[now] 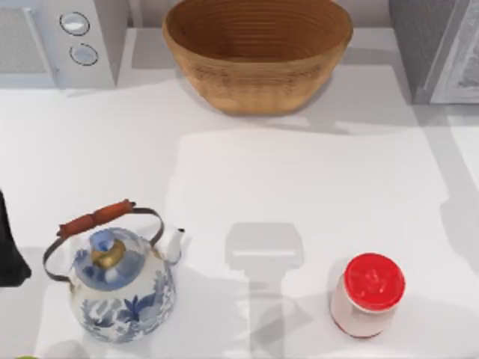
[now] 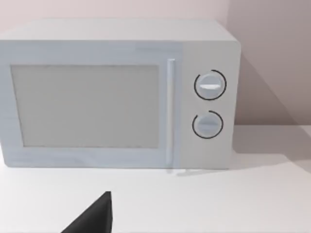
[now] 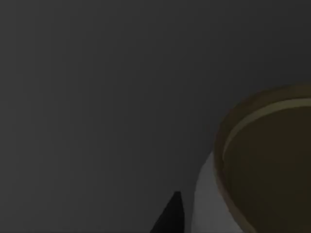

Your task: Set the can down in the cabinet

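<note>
The can, a small upright cylinder with a dull gold top and pale sides, is at my right gripper, in the dark, in the right wrist view. The cabinet is the grey box at the back right corner. A black part of my left arm sits at the table's left edge, well away from the can. In the left wrist view, a black part of my left gripper hangs over the table, facing the microwave. The right wrist view is dark.
A blue-and-white floral kettle with a brown handle stands at the front left. A large wicker basket sits at the back centre. A white microwave with two dials fills the back left corner.
</note>
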Robot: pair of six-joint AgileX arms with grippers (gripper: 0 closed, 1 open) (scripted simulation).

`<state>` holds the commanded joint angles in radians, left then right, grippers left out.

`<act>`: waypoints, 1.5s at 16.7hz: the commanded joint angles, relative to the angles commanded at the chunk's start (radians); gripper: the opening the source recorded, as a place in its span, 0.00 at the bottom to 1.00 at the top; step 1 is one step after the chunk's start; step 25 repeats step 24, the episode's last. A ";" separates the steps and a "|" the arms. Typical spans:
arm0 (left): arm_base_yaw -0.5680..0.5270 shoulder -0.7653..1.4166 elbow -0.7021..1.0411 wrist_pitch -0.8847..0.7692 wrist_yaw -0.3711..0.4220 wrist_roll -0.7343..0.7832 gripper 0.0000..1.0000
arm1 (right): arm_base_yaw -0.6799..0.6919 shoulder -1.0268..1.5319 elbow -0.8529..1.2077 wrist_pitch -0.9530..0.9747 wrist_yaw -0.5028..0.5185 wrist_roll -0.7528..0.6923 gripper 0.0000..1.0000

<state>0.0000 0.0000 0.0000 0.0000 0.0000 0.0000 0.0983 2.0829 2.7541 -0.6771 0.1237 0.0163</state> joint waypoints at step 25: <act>0.000 0.000 0.000 0.000 0.000 0.000 1.00 | -0.002 0.004 0.008 0.000 0.001 0.001 1.00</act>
